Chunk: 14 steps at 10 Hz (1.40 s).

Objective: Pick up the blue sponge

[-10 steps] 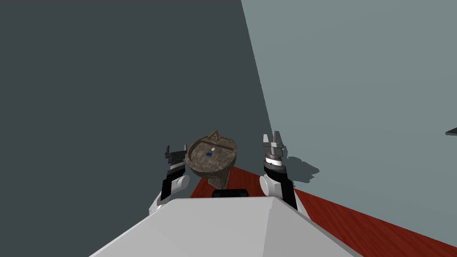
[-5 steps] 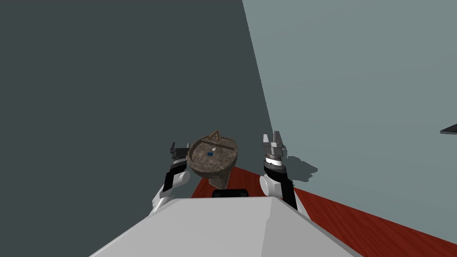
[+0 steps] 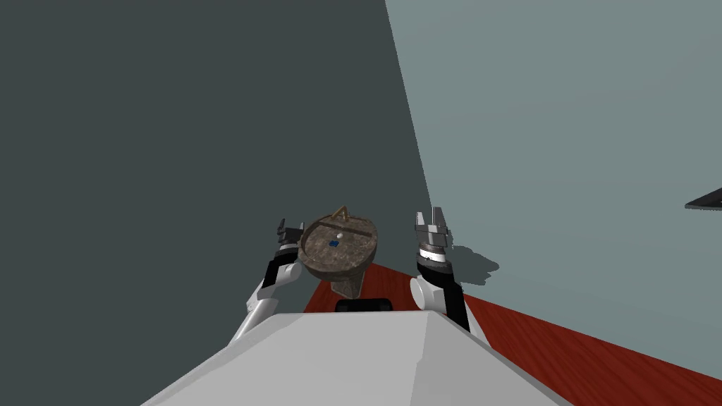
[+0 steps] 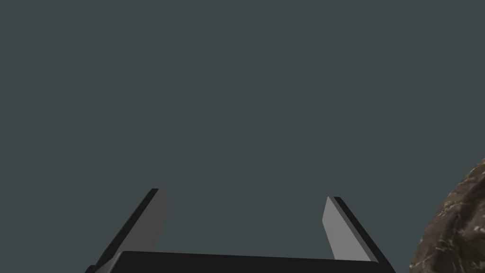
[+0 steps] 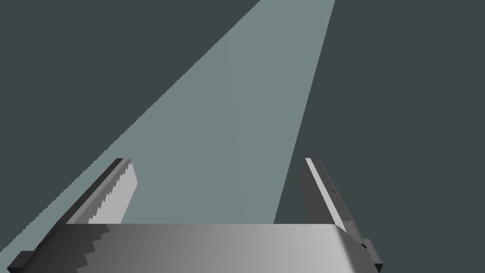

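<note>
A small blue sponge (image 3: 333, 244) lies in the bowl of a round, mottled brown sink (image 3: 321, 259) fixed to the dark wall ahead of me. A small white lump (image 3: 339, 235) rests just behind the sponge, near a brown tap (image 3: 341, 212). My left gripper (image 3: 290, 231) is open, close beside the sink's left rim and a little above it; the left wrist view catches the sink's rough brown edge (image 4: 457, 232) off to one side of its open gripper (image 4: 244, 206). My right gripper (image 3: 431, 220) stands open to the right of the sink, apart from it, fingers (image 5: 316, 189) spread with nothing between them.
The dark wall (image 3: 176, 155) and a lighter grey-green wall (image 3: 564, 141) meet in a corner just behind the sink. Red wooden floor (image 3: 564, 359) runs below and off to the right. A dark flat edge (image 3: 705, 200) juts in at the far right.
My left gripper has moved right and slightly up, still close beside the sink's left rim. The right arm has stayed put. The dark edge at far right has shifted slightly.
</note>
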Tool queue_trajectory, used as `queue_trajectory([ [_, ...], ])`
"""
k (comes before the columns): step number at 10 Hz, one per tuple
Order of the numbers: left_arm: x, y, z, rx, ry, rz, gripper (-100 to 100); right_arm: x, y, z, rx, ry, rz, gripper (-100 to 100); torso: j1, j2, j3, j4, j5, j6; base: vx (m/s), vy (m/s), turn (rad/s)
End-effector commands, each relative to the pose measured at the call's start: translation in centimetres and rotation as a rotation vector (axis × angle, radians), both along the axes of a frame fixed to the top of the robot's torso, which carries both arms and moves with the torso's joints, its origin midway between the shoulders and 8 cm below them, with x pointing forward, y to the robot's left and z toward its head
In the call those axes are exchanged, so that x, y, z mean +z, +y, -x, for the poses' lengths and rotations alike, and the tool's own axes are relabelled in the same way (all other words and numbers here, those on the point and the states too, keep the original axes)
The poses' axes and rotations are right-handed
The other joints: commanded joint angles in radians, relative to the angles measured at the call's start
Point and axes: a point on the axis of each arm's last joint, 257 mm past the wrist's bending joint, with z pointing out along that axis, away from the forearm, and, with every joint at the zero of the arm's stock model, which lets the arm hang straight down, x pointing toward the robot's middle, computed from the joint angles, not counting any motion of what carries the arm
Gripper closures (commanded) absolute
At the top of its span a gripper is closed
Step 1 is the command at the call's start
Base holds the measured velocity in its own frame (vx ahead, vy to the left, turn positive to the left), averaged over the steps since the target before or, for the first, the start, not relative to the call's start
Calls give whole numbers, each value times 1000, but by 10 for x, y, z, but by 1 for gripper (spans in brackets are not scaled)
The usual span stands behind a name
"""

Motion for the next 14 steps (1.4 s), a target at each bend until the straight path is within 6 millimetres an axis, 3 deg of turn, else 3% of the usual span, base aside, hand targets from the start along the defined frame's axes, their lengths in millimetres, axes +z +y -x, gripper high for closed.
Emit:
queue_trajectory([
  [1,-5,2,-10,-7,41,-6,-100,0,0,0,0,0,0,0,0,0,0,0,0,0,-6,42,-22],
  [2,2,2,-23,-11,56,-33,-100,0,0,0,0,0,0,0,0,0,0,0,0,0,-5,52,-29],
  [3,-6,1,-27,-17,90,-26,-100,0,0,0,0,0,0,0,0,0,0,0,0,0,-5,42,-20],
  [4,2,1,-40,-18,100,-56,-100,0,0,0,0,0,0,0,0,0,0,0,0,0,-23,57,-25],
  [6,-10,1,-45,-26,146,-47,-100,0,0,0,0,0,0,0,0,0,0,0,0,0,-4,35,-11],
  [7,-2,1,-58,-26,162,-76,-100,0,0,0,0,0,0,0,-1,0,0,0,0,0,-1,35,-22],
  [9,-12,1,-62,-33,203,-68,-100,0,0,0,0,0,0,0,0,-1,0,0,0,0,1,33,-14],
  [10,-5,2,-76,-32,221,-98,-100,0,0,0,0,0,0,0,-1,0,0,0,0,0,-4,37,-21],
  [14,-14,2,-94,-42,305,-115,-100,0,0,0,0,0,0,0,-1,0,0,0,0,0,-7,34,-18],
])
